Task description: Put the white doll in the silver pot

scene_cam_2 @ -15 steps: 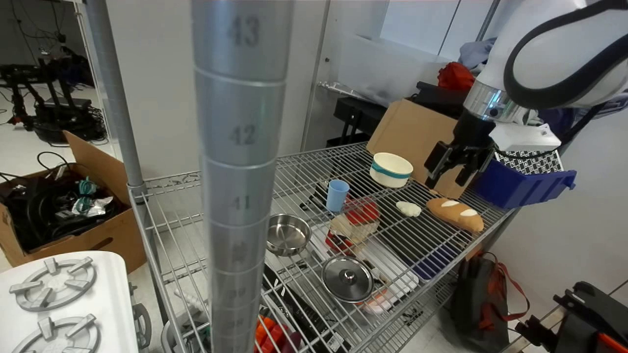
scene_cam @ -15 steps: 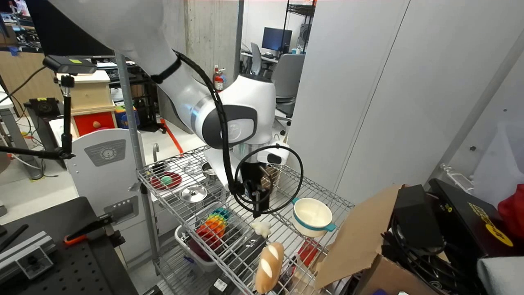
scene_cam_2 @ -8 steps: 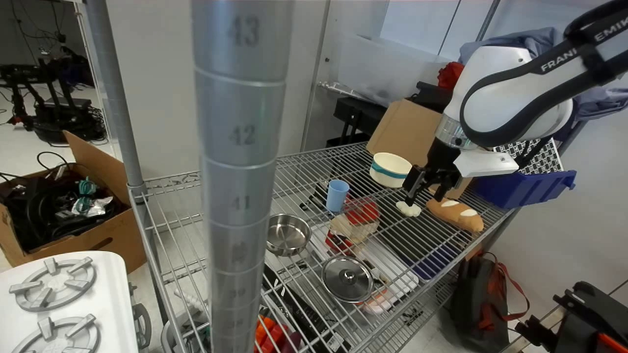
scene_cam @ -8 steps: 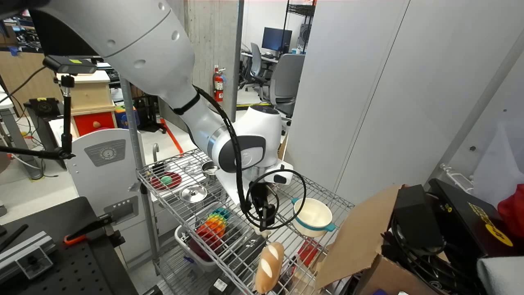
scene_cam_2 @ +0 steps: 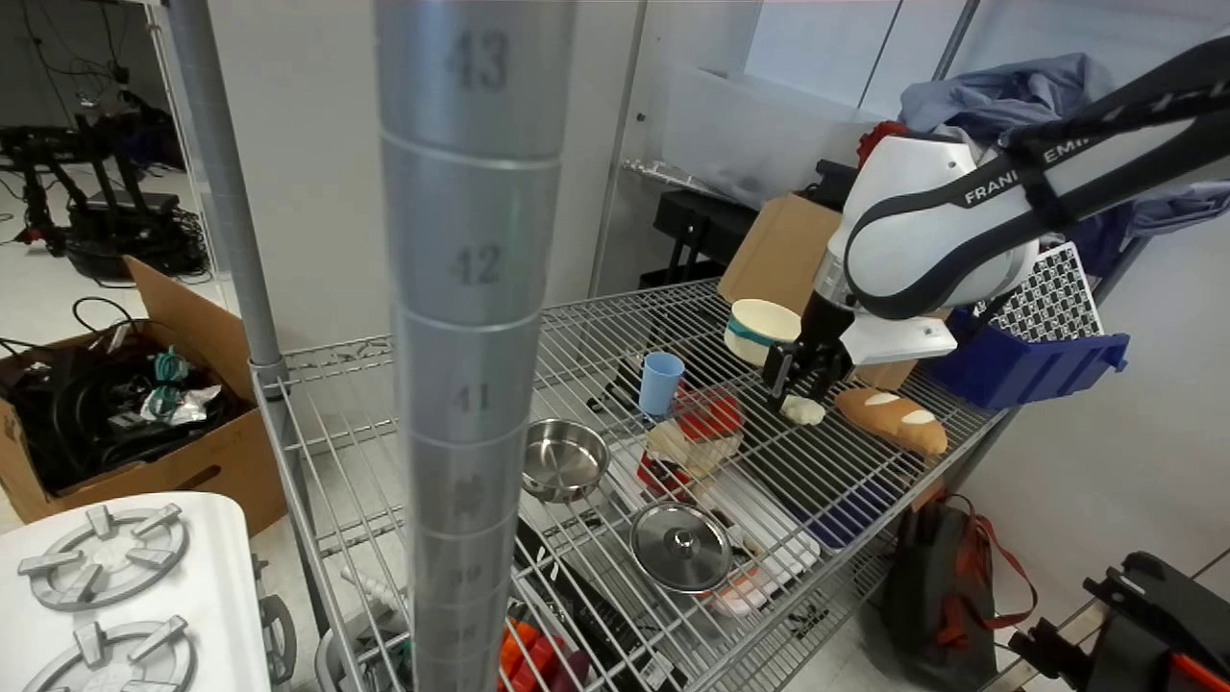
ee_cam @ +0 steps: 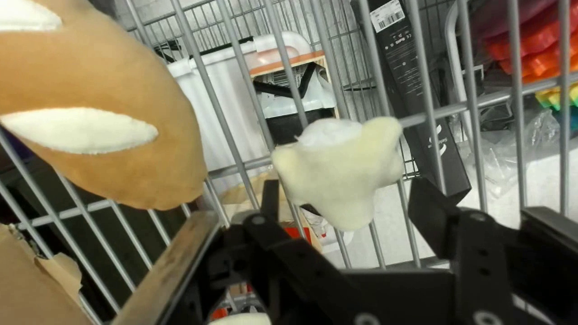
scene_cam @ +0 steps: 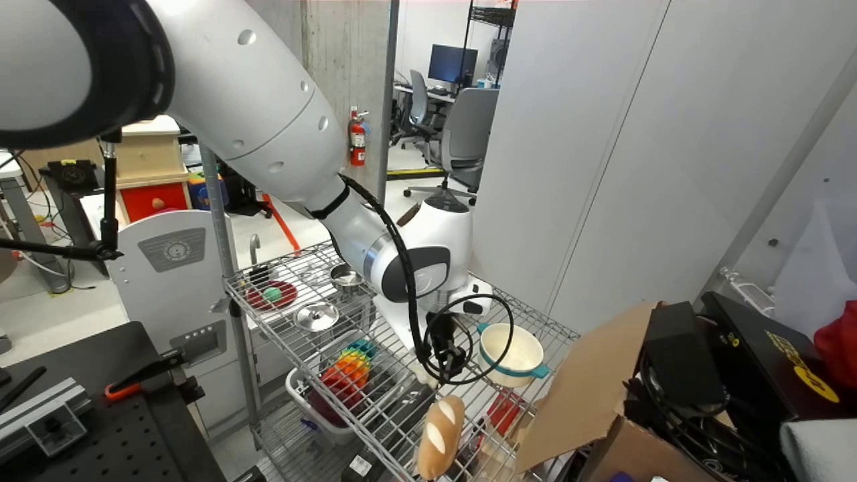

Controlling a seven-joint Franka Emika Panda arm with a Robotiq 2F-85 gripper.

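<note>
Lying on wire rack (ee_cam: 451, 109), white doll (ee_cam: 338, 174), cream-tinted, fuzzy, blunt-lobed.

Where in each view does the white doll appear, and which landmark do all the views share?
In an exterior view: white doll at lower centre, higher in the picture than the toy bread loaf.
In an exterior view: white doll right of centre, left of the toy bread loaf.
In the wrist view: white doll near the centre, right of the toy bread loaf.
Shared landmark in all three: the toy bread loaf.
</note>
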